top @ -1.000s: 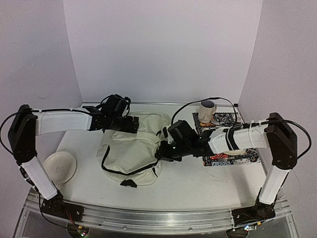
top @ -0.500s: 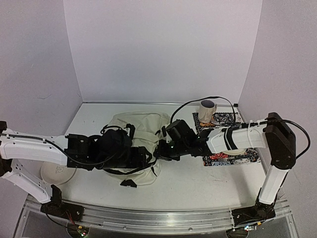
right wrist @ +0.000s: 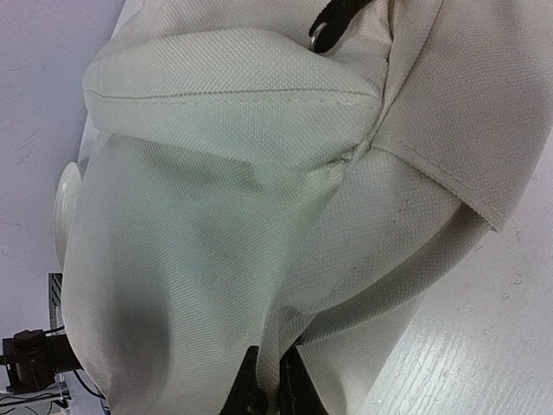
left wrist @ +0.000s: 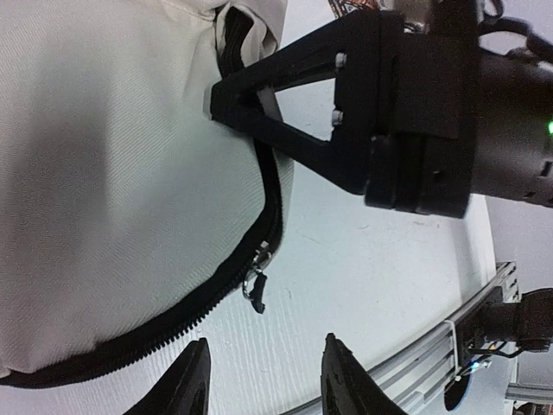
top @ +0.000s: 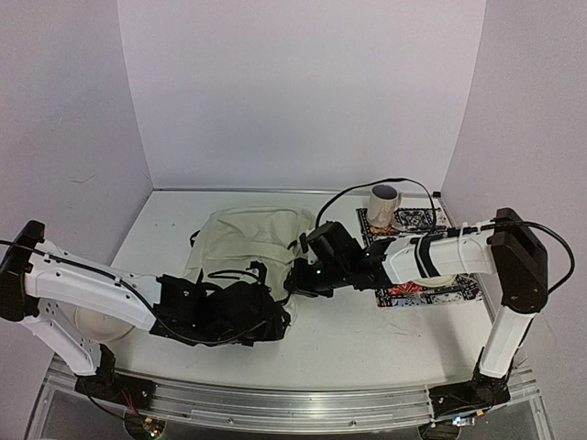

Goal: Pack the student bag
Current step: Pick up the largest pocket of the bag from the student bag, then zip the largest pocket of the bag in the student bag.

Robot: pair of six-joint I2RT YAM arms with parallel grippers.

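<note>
Cream student bag (top: 252, 238), near edge hidden beneath left gripper (top: 273, 319).

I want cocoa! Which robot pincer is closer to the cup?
Right. The right pincer grips the student bag at its edge, with the cup toward the back right of it. The left pincer hangs open at the bag's near edge, farther away.
</note>
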